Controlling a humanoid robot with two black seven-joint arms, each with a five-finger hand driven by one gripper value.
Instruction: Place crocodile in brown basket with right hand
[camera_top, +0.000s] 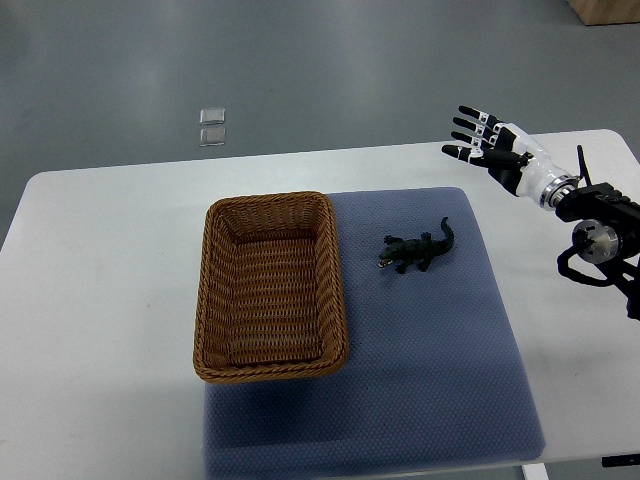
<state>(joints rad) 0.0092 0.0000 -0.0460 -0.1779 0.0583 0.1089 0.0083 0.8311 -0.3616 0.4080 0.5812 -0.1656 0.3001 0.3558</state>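
Desk (100, 300) in white, blue mat (430, 360) on it, brown basket (338, 290) at mat's left edge, crocodile (418, 252) near it, right hand (497, 150) spread and empty, grey floor (300, 70) beyond.

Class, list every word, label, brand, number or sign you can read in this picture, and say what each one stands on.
No readable text anywhere.
The brown basket, crocodile, blue mat, white table and right hand show no print.
The two small clear squares on the floor are too small to tell whether they bear any marking.
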